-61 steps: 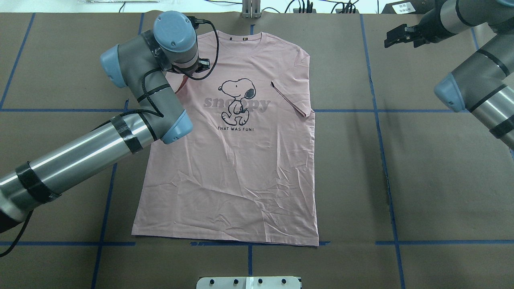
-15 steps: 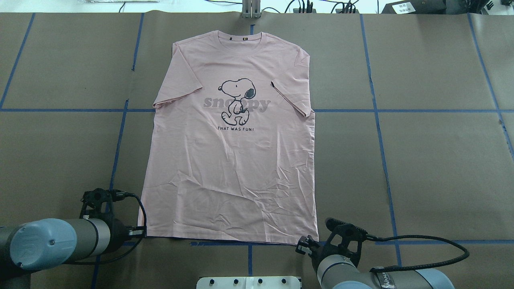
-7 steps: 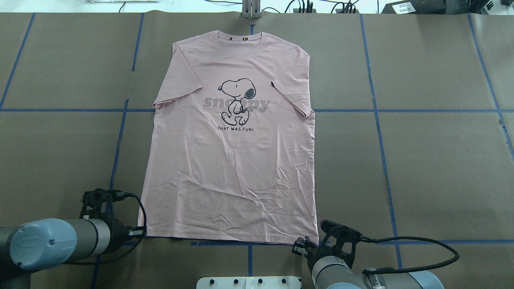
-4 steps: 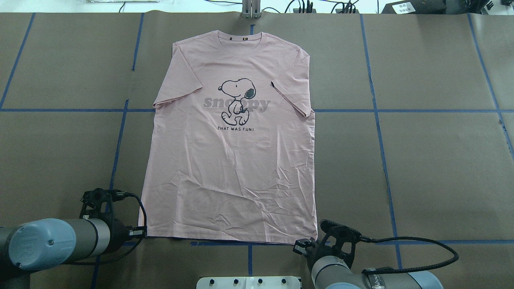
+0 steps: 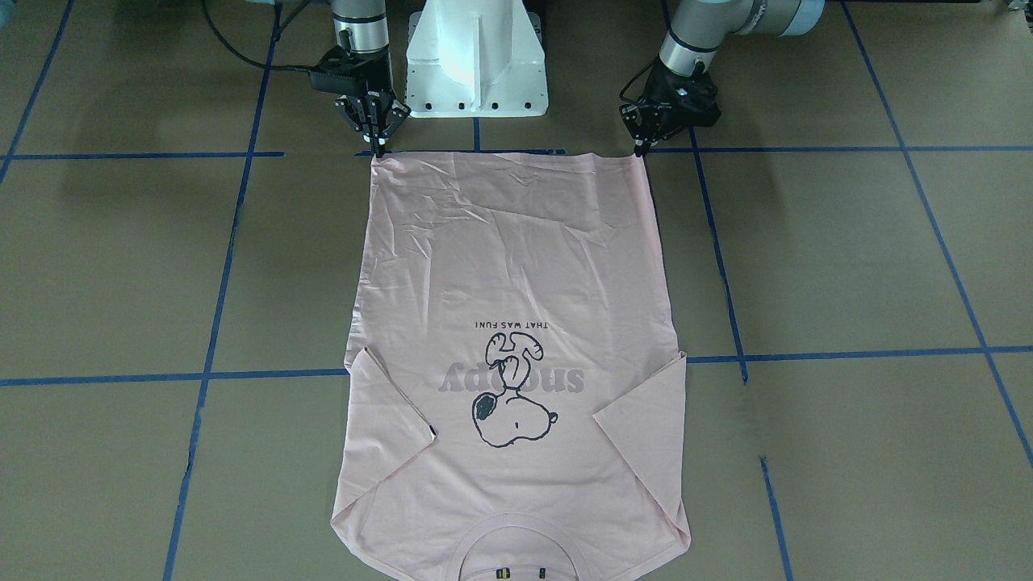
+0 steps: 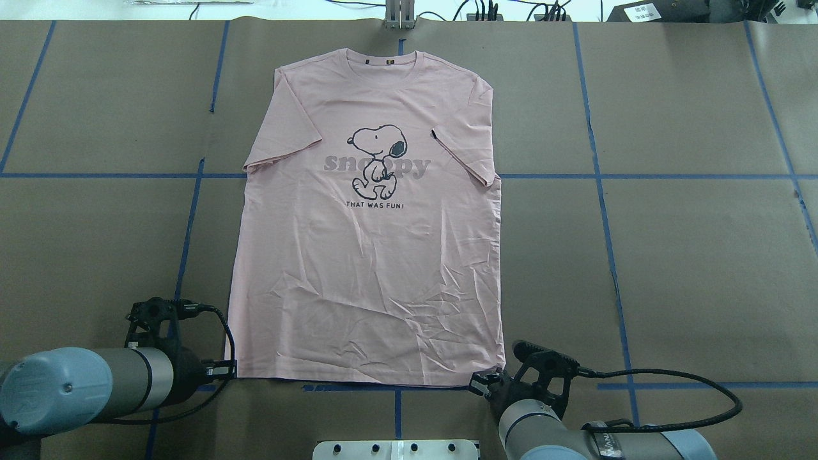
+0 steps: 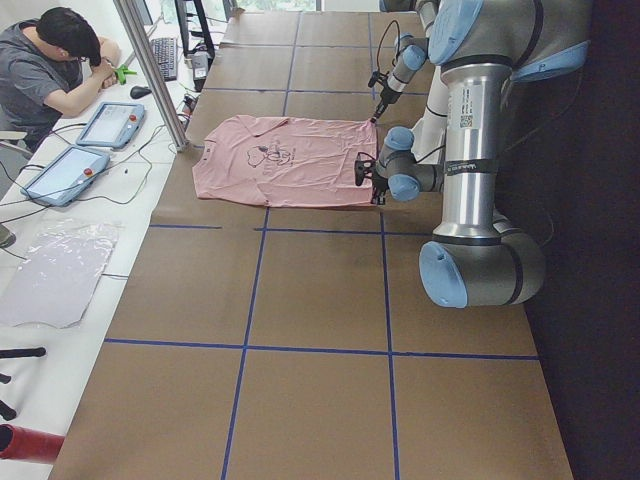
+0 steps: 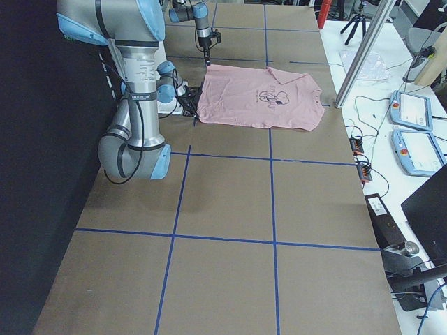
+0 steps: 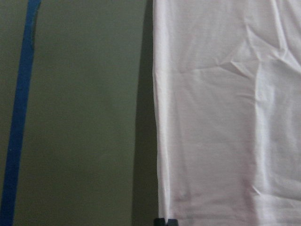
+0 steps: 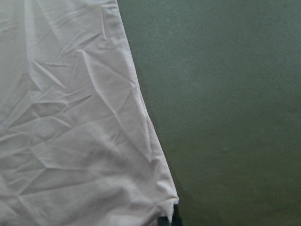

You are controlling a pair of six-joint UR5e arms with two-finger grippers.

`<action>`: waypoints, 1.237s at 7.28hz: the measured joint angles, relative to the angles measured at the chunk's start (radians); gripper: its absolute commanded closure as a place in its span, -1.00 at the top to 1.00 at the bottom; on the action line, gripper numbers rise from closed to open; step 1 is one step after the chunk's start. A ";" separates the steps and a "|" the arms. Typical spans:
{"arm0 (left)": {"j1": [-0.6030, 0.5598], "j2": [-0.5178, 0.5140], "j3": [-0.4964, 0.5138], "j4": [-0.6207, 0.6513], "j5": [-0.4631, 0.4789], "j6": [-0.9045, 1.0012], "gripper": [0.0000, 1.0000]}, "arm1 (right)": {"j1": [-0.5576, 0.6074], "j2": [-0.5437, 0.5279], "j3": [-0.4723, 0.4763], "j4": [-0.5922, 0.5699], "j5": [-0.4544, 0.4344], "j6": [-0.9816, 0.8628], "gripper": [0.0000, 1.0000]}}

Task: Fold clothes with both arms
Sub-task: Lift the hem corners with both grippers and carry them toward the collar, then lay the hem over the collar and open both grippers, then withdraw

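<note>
The shirt is laid flat on the tabletop, print side up. The collar is turned away from the robot and the hem lies nearest its base. Both sleeves are seen tucked in over the chest.

The right hand is set down at its own hem corner with the fingertips drawn together. A small pucker of cloth is seen gathered at them in the right wrist view, so that corner is judged to be pinched.

The left hand is placed at the other hem corner, likewise closed to a point right on the cloth edge. A pinch is judged there too, though only a sliver of the fingers is shown in the left wrist view.

Now the cloth itself. Thin, soft cotton is what is being dealt with, and creases are spread all over the lower half. It can be expected to be light, limp and without any stiffness, so sagging between the two hands is likely once it is lifted. Little weight has to be carried, but a thin pinch could be slipped out of.

The two hem corners are judged the right places to be held. The hem can be kept taut between them, and an even fold towards the collar would be allowed.
</note>
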 measured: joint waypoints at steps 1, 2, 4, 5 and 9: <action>-0.004 -0.002 -0.078 0.059 -0.027 0.002 -1.00 | 0.006 -0.007 0.084 -0.046 0.001 -0.034 -1.00; -0.010 -0.010 -0.192 0.174 -0.079 0.004 -1.00 | 0.007 -0.009 0.212 -0.151 0.007 -0.059 -1.00; -0.039 -0.137 -0.441 0.528 -0.174 0.006 -1.00 | 0.007 0.017 0.493 -0.425 0.065 -0.074 -1.00; -0.082 -0.263 -0.500 0.691 -0.219 0.006 -1.00 | 0.020 0.048 0.567 -0.513 0.098 -0.076 -1.00; -0.210 -0.431 -0.393 0.846 -0.263 0.189 -1.00 | 0.137 0.199 0.459 -0.581 0.129 -0.189 -1.00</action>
